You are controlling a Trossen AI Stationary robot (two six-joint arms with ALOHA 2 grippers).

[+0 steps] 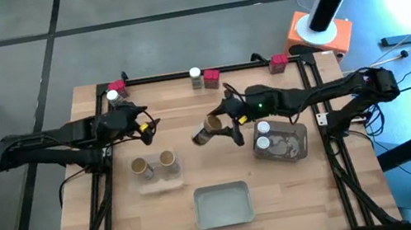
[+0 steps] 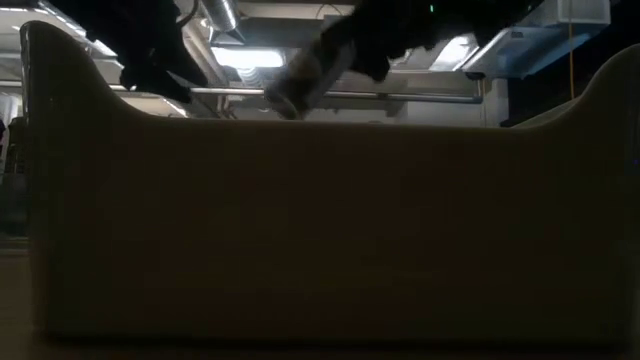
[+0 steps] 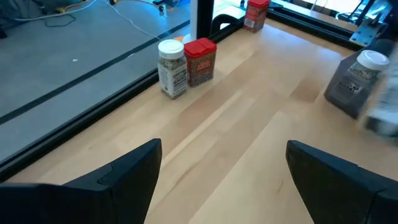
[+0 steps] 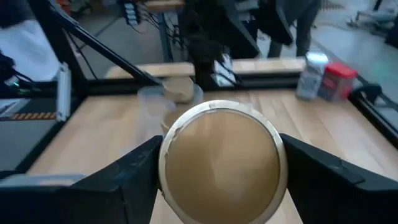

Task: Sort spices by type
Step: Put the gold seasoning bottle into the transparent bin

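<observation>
Wooden table (image 1: 123, 221), three trays, and I'd call the sort about halfway done. Going left to right in the overhead shot:

Left gripper (image 1: 143, 124) hovers near the back left with its fingers spread and nothing in them. A jar (image 1: 113, 96) and a red packet (image 1: 118, 86) stand side by side at the back left corner, not sorted yet.

Left tray (image 1: 160, 183) has two cork cylinders (image 1: 141, 167) standing in it, so that kind is nearly finished.

Middle tray (image 1: 223, 205) at the front has nothing in it, as far as I can see. Probably meant for the packets.

At the back middle there's another jar (image 1: 196, 77) with a second packet (image 1: 212, 76) just beside it, also waiting.

Right gripper (image 1: 220, 129) is over the middle of the table, pinching the third cylinder (image 1: 205, 134), which is tilted on its side and off the table. My guess is it's headed to the left tray with the other two.

Right tray (image 1: 300, 142) has two jars (image 1: 262, 130) in it.

A third packet (image 1: 278, 59) sits at the back right edge.

So what's left: drop this cylinder, move two jars, then all three packets.
</observation>
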